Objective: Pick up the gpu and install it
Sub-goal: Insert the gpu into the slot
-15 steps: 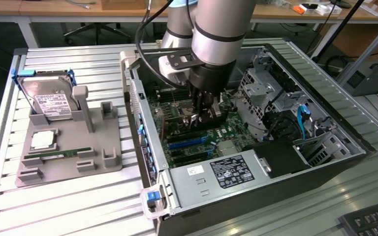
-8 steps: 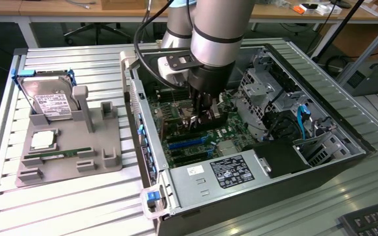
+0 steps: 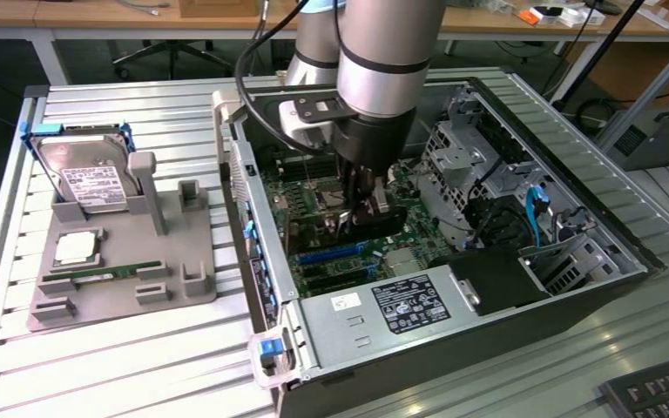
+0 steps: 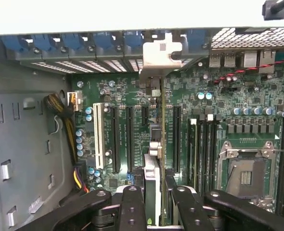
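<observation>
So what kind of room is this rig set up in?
Likely a robotics or electronics lab: an opened PC case lies on a slatted metal table, beside a grey parts fixture, with wooden workbenches behind.

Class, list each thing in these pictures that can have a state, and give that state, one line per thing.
Thin dark gpu card with grey metal edge: held edge-on over the motherboard slots.
Black gripper: shut on the gpu.
Black computer case: side open, interior exposed.
Silver hard drive with white label: standing in the grey holder.
</observation>
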Controlling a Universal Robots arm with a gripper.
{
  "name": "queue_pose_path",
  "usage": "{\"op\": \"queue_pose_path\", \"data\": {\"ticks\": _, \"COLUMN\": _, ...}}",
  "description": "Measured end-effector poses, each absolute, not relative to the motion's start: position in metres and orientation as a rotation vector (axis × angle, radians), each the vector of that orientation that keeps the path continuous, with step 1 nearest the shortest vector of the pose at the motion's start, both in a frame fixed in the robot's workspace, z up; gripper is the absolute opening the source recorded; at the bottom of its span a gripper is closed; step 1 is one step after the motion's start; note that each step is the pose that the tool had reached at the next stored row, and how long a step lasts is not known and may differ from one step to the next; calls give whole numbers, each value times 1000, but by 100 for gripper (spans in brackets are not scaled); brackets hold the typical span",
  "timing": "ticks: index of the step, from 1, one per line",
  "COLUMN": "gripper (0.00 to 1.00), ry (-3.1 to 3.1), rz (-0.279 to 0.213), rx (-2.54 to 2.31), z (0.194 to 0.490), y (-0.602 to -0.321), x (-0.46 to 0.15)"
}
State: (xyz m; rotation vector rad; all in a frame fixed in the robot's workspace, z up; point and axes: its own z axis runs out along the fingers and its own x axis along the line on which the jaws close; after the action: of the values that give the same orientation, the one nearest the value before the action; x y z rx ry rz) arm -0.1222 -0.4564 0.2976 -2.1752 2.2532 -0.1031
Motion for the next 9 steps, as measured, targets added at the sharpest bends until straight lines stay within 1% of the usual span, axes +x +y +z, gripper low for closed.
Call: {"op": "queue_pose_path", "data": {"ticks": 9, "gripper": 27, "ry": 2285, "rz": -104, "rx": -2144, "z": 293, "y": -456, "x": -124}}
